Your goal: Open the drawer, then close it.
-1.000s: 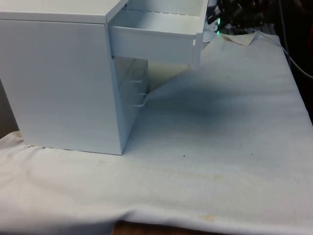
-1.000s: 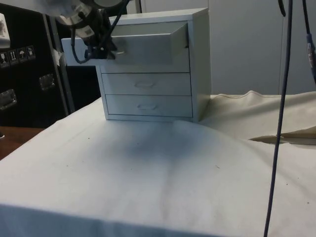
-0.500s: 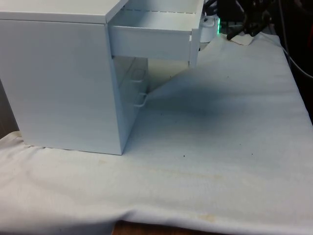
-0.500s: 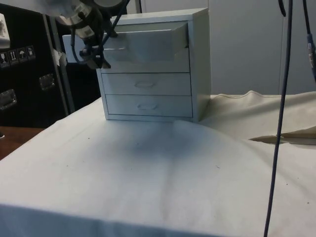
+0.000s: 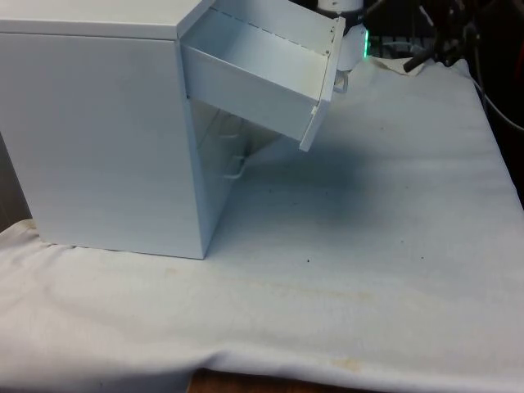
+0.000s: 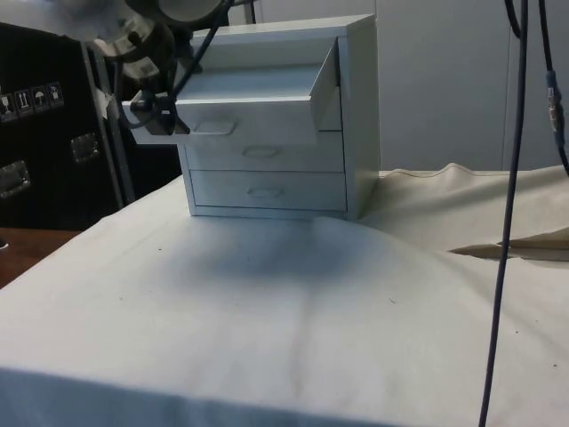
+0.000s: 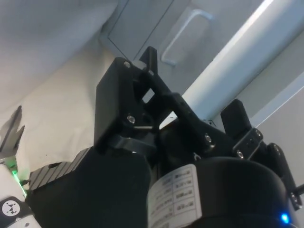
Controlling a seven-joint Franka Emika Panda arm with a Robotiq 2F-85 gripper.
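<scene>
One drawer (image 5: 262, 78) now sagging, front tipped down.

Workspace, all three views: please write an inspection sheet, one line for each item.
Surface: table under a white cloth, some small dark specks.
Job's things: white chest with three drawers; top drawer pulled far out and sagging down at its front; two lower drawers shut.
Clutter: nothing seen.
End effector: end effector at the top drawer's front, beside the handle.
Cables: dark cables hang down in the side view.
Surroundings: dark cabinets behind, white wall panels.
</scene>
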